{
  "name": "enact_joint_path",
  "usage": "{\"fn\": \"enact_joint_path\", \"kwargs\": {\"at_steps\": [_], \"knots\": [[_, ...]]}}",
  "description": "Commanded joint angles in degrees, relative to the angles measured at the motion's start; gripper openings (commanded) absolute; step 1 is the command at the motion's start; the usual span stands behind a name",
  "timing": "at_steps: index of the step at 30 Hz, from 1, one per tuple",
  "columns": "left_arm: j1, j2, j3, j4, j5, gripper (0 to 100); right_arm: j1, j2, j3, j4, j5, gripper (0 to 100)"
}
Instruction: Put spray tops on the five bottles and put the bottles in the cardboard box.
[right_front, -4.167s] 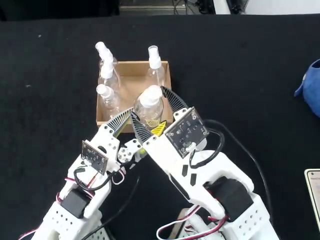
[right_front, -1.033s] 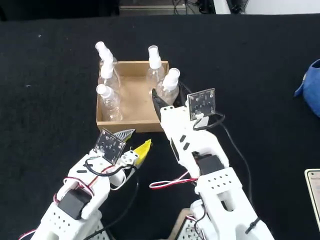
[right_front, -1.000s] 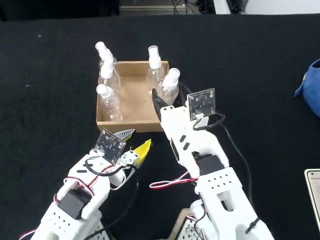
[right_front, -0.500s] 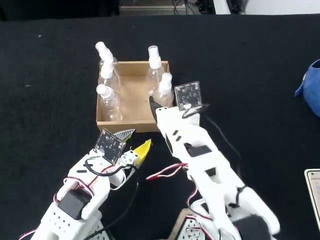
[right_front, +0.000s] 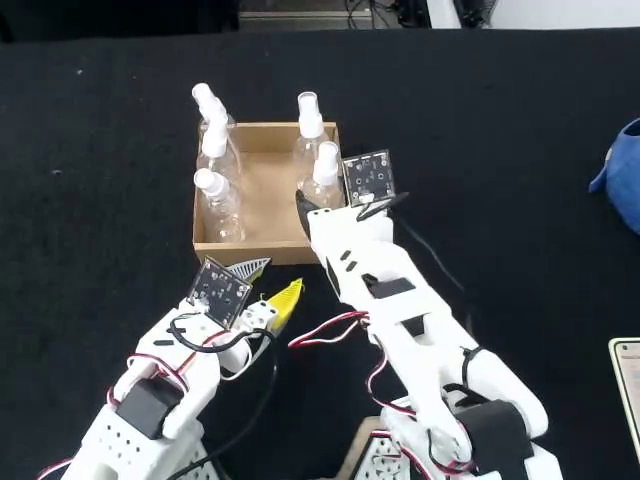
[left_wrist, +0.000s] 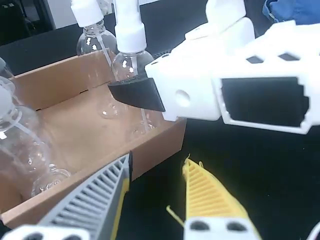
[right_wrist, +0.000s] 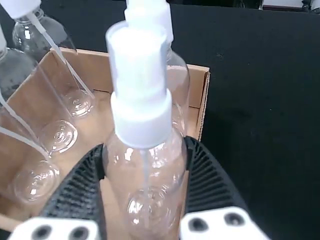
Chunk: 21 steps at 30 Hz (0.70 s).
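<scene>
In the high view the cardboard box (right_front: 262, 243) holds three capped clear bottles along its left side (right_front: 213, 150) and one at the back right corner (right_front: 309, 118). My right gripper (right_front: 325, 196) is shut on a fifth bottle (right_front: 326, 164) with a white spray top, held upright just inside the box's right wall. In the right wrist view that bottle (right_wrist: 142, 165) sits between my black fingers (right_wrist: 80, 190), above the box floor. My left gripper (right_front: 268, 284) is open and holds nothing, in front of the box's near wall (left_wrist: 150, 145); its grey and yellow fingers (left_wrist: 210, 200) show in the left wrist view.
A blue object (right_front: 622, 175) lies at the table's right edge and a pale card (right_front: 628, 385) at the lower right. The table is covered in black cloth. The box floor (right_wrist: 107, 125) between the bottles is bare.
My right arm has carried the bottle left and down, from over the box's right rim to inside it. The left gripper, earlier beside the bottle, drew back and has stayed still since.
</scene>
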<state>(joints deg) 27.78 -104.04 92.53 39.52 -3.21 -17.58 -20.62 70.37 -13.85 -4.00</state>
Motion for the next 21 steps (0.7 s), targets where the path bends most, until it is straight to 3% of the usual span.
{"fn": "enact_joint_path", "kwargs": {"at_steps": [1, 5, 14, 19, 21], "knots": [[0.04, -0.53, -0.48, -1.49, 0.0, 3, -1.05, 0.13, -3.03, -1.05, -0.18, 8.8], [0.04, -0.53, -0.48, -1.49, 0.0, 3, -2.9, 0.31, -2.95, -0.97, -0.18, 16.4], [0.04, -0.53, -0.48, -1.49, 0.0, 3, -2.9, 0.31, -2.95, -0.97, -0.18, 18.4], [0.04, -0.53, -0.48, -1.49, 0.0, 3, -2.99, 0.22, -2.33, -0.97, -0.18, 32.5], [0.04, -0.53, -0.48, -1.49, 0.0, 3, -3.08, 0.04, -1.98, -0.97, -0.18, 33.1]]}}
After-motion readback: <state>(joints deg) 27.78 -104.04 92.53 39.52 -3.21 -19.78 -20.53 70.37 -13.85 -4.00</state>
